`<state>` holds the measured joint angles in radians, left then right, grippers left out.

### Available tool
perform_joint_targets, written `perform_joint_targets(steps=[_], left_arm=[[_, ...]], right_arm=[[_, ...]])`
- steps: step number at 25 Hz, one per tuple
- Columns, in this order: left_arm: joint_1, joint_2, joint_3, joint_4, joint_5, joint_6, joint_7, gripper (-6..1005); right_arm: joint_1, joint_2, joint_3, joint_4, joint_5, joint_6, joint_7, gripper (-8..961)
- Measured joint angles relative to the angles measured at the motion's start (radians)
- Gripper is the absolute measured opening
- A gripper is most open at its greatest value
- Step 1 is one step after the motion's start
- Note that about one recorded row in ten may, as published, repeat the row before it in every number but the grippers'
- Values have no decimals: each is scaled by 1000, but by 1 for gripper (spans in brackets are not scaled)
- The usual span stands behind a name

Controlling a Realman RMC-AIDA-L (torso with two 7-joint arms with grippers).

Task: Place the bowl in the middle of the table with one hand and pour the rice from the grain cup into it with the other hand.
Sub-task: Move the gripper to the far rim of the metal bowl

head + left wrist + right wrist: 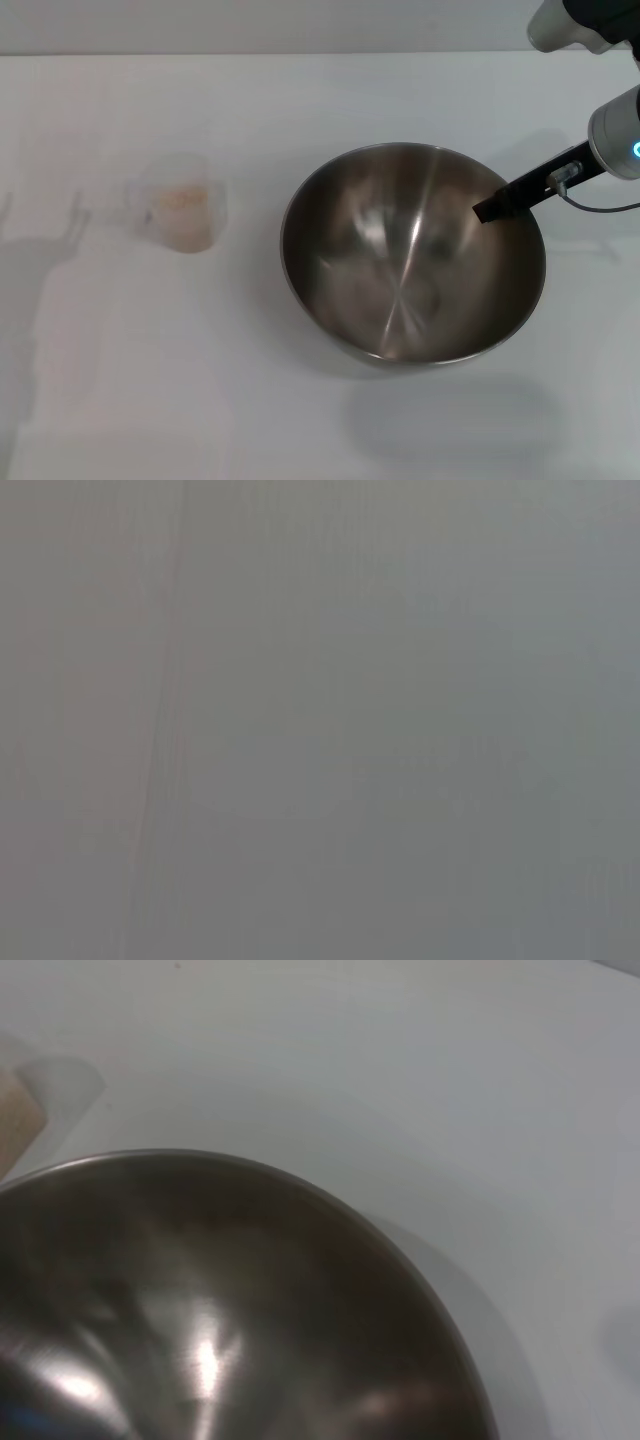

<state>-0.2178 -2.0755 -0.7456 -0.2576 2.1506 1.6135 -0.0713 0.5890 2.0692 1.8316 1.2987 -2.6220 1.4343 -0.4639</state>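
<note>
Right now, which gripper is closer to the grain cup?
Only the right gripper shows. It sits at the bowl's rim on the robot's right side, with the bowl between it and the grain cup. The left gripper is out of view, so I can't compare.

A pale wall [250,25] runs behind the scene

Only the right arm shows, in the head view. Its links are rounded and white-grey, with a black part at the top edge. One round joint housing carries a small light that glows blue. From it comes the right end effector [492,210], a slim, flat black finger. A thin dark cable loops beside it.
</note>
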Motion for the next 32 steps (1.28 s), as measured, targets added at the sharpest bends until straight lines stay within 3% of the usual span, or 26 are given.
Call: perform_joint_targets(steps=[5,13,18,32], left_arm=[[1,0,0,0,0,6,-1,829],[3,0,1,0,0,10,0,829],[5,0,5,0,0,23,-1,829],[5,0,8,0,0,30,2,828]], right_arm=[[0,0,0,-6,-1,-3,-6,333],[0,0,-1,-9,-1,-2,-18,105],[-2,1,0,-4,4,-3,-20,24],[-16,4,81,70,66,-12,-34,20]])
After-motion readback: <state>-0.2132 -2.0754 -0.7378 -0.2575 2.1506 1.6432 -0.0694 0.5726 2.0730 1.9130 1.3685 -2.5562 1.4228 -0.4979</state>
